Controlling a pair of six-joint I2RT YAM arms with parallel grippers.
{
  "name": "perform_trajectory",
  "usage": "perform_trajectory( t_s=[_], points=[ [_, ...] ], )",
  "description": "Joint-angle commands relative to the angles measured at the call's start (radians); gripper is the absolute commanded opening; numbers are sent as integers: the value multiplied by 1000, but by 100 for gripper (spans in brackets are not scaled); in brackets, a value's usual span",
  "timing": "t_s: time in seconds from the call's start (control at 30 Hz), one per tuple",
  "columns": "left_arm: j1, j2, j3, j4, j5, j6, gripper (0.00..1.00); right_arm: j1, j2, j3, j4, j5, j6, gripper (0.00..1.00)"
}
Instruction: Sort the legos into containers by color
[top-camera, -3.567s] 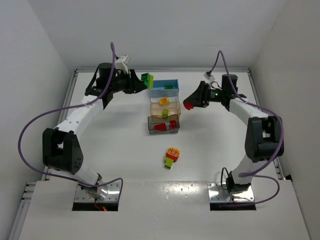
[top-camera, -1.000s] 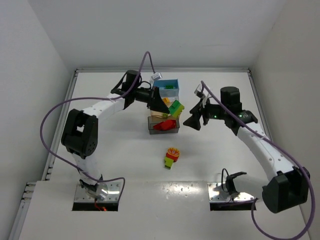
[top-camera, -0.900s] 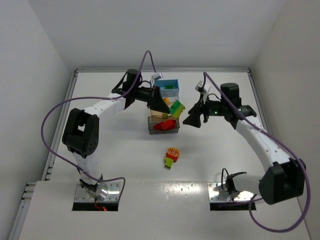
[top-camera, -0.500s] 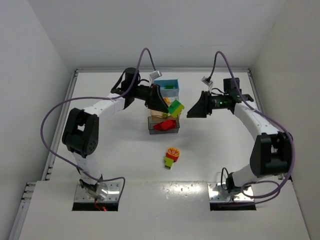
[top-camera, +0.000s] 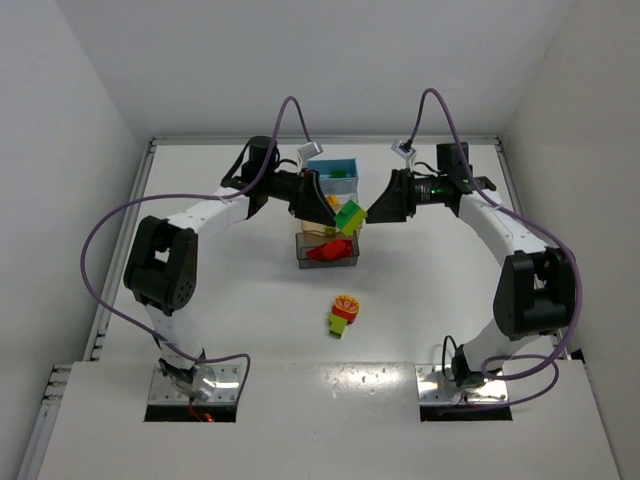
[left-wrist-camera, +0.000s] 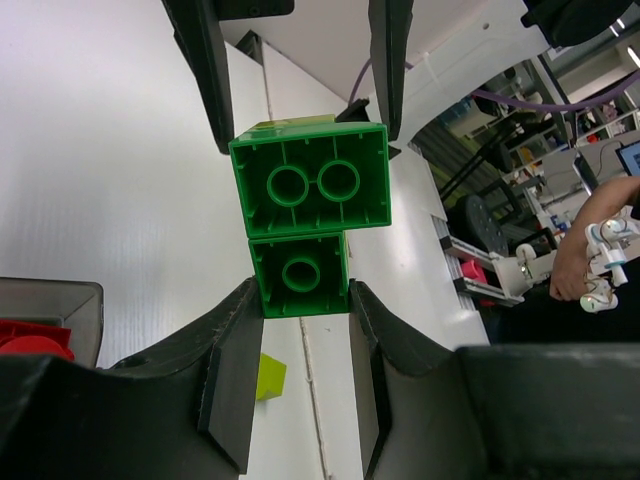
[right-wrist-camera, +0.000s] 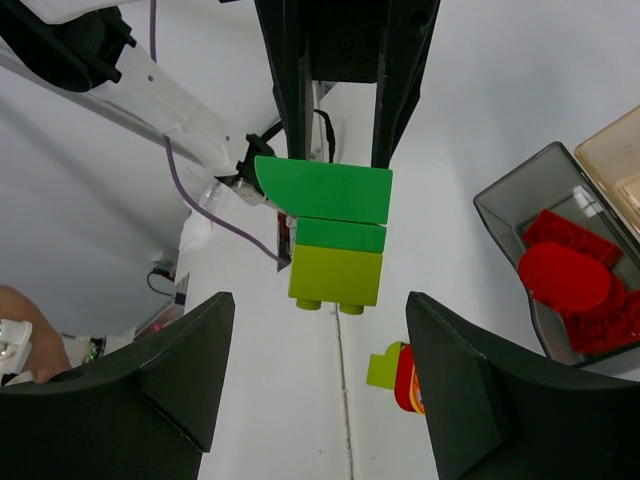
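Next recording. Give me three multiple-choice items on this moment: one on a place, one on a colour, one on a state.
1. Where is the loose clump? A in the blue bin; B on the table, nearer the arm bases than the grey bin; C in the right hand.
2. What colour are the bricks in the grey bin? A yellow; B red; C green.
3. The left hand is: A open and empty; B out of view; C shut on the green clump.
Answers: B, it lies on bare table on the bases' side; B, red pieces show through the grey wall; C, its fingers press the lower green brick.
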Motion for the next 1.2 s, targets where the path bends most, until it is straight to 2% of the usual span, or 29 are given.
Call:
perform_trajectory(
  t_s=[0.0, 0.1, 0.4, 0.53, 0.6, 0.83, 0.93, 1.07, 1.1, 1.17],
  points=[
    [-1, -30, -2, 53, 43, 14, 17, 20, 7, 28, 83, -2, 24, 70],
    [-12, -30, -2, 53, 43, 14, 17, 31, 7, 28, 113, 7, 46, 70],
    [-21, -30, -11, 73, 25, -6, 17, 73, 25, 39, 133, 26, 46, 41],
    [-21, -39, -11, 82, -10, -6, 17, 82, 25, 39, 133, 15, 46, 22],
    [-21, -48, -11, 82, -46, 3, 14, 82, 25, 28, 123, 15, 27, 17],
    [20, -67, -11, 124, -129, -26, 11, 63, -28, 1, -104, 38, -179, 7],
    [43, -78, -49, 248, -158, -124, 11, 53, -54, -21, -131, 47, -204, 6],
    [63, -88, -128, 618, -176, -372, 11, 33, -73, -33, -149, 57, -227, 5],
    [63, -88, -149, 660, -176, -443, 11, 33, -73, -33, -164, 57, -244, 5],
    [73, -88, -149, 681, -176, -456, 11, 24, -73, -33, -202, 66, -276, 5]
  ],
)
